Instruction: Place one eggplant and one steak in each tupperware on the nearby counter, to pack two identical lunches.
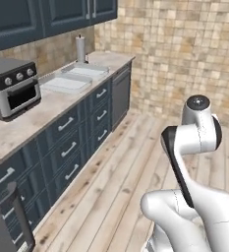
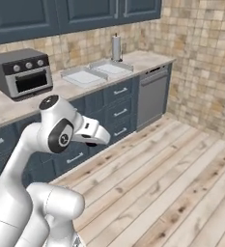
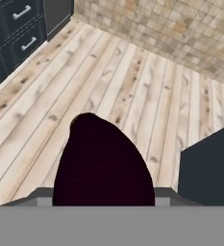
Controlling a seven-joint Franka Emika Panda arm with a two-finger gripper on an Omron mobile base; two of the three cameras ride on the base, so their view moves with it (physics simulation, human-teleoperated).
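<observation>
A very dark, glossy oval eggplant [image 3: 104, 163] sits right at my gripper [image 3: 104, 194] in the hand view, hanging above the wooden floor and covering the finger tips. The gripper is shut on it. In the right base view my hand [image 2: 95, 132] points away from the counter [image 2: 7, 108] toward the open floor. Two pale shallow tupperware containers lie side by side on the counter, one nearer [image 1: 64, 83] [image 2: 83, 76] and one farther [image 1: 88, 72] [image 2: 112, 68]; I cannot see anything in them. The steak is out of view.
A grey toaster oven [image 1: 13, 88] [image 2: 23, 72] stands on the counter nearer me than the containers. A paper towel roll is by the backsplash. Blue drawers [image 1: 67, 147] and a dishwasher front [image 2: 151, 96] line the counter. A dark box [image 3: 209, 166] rises at the hand view's right.
</observation>
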